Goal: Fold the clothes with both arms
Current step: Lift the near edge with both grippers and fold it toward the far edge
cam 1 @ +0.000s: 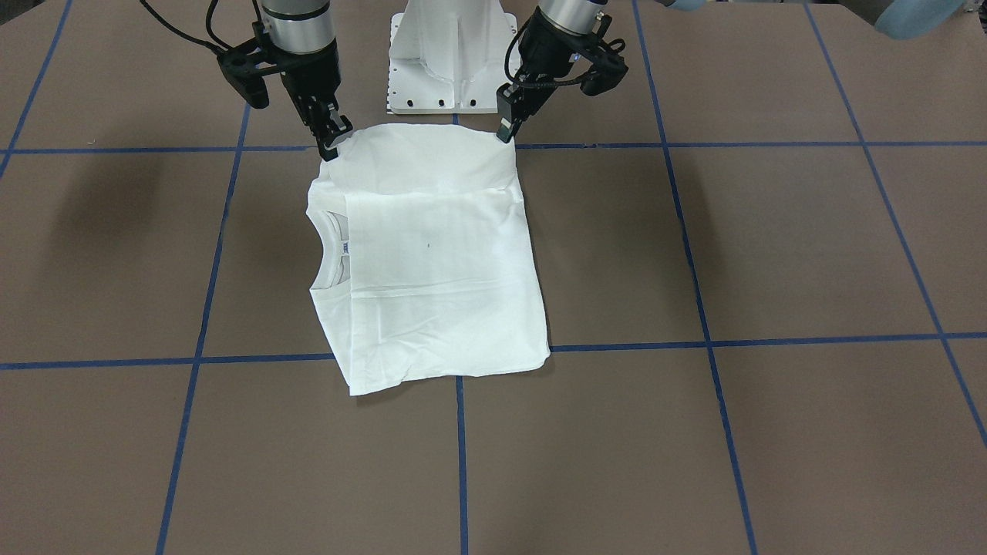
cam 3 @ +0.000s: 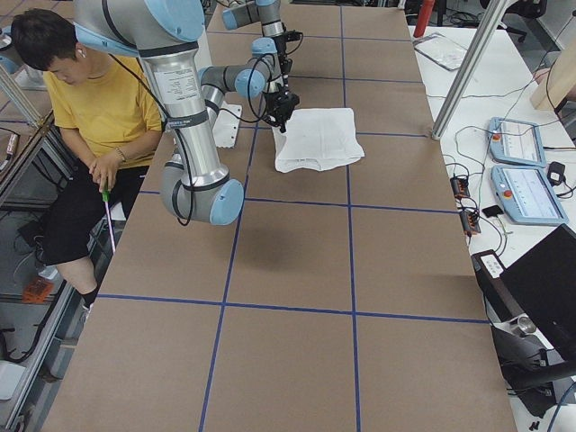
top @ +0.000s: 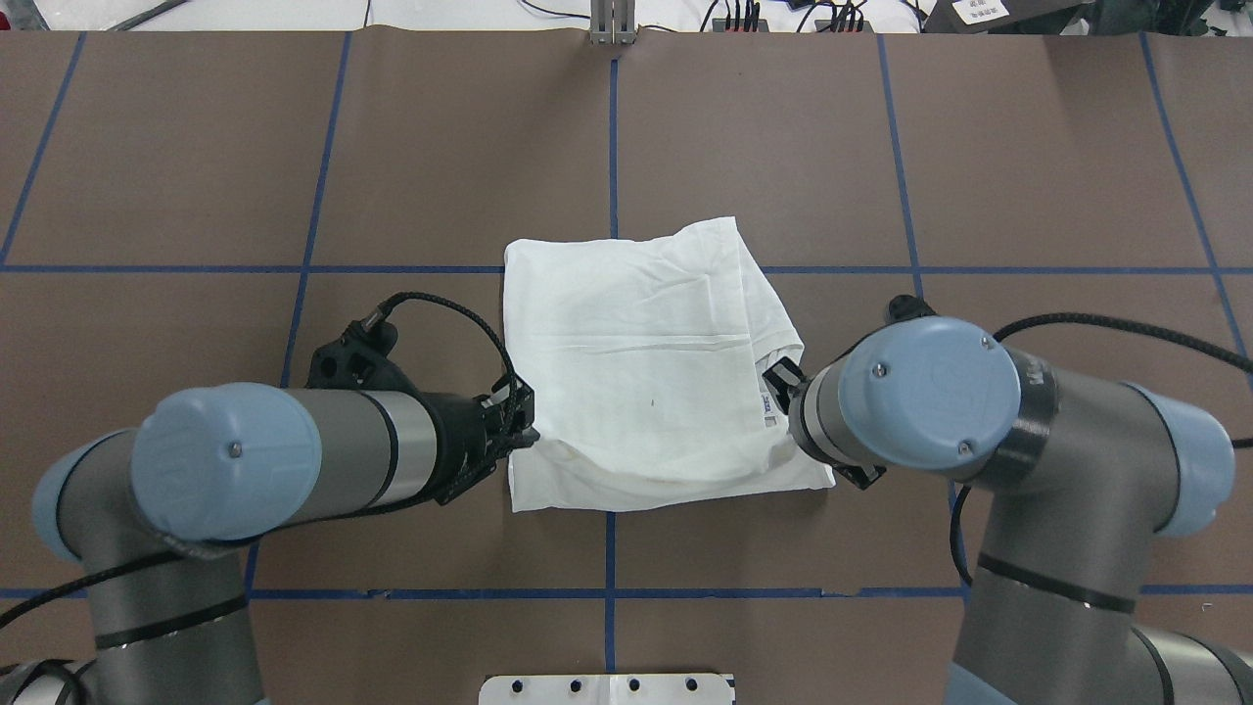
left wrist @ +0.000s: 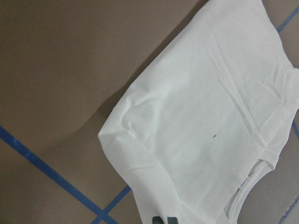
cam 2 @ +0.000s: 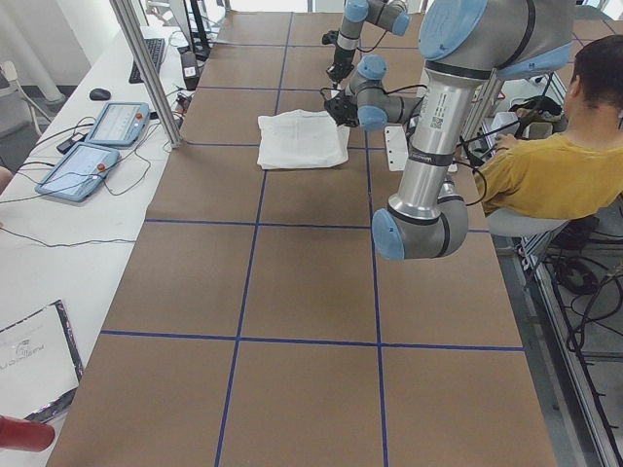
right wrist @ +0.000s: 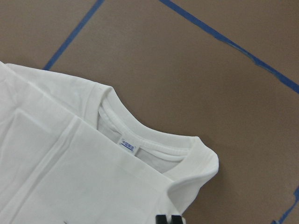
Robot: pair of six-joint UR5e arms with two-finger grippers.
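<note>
I see shirt [cam 1: 432, 262] folded at ctr of table [cam 1: 771, 247]. L gripper [cam 1: 505, 135] and R gripper [cam 1: 330, 146] each pinch a corner of its 12 o'clock edge (front view). Table surface runs wide at 3, 6 and 9 o'clock.

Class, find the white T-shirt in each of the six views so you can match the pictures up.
Front-facing: T-shirt centre, below the white base.
Overhead: T-shirt centre.
Exterior left: T-shirt upper middle, small.
Exterior right: T-shirt upper middle, small.
Left wrist: T-shirt fills the right side.
Right wrist: T-shirt lower left, collar showing.
Shared landmark: blue tape lines on the table.
</note>
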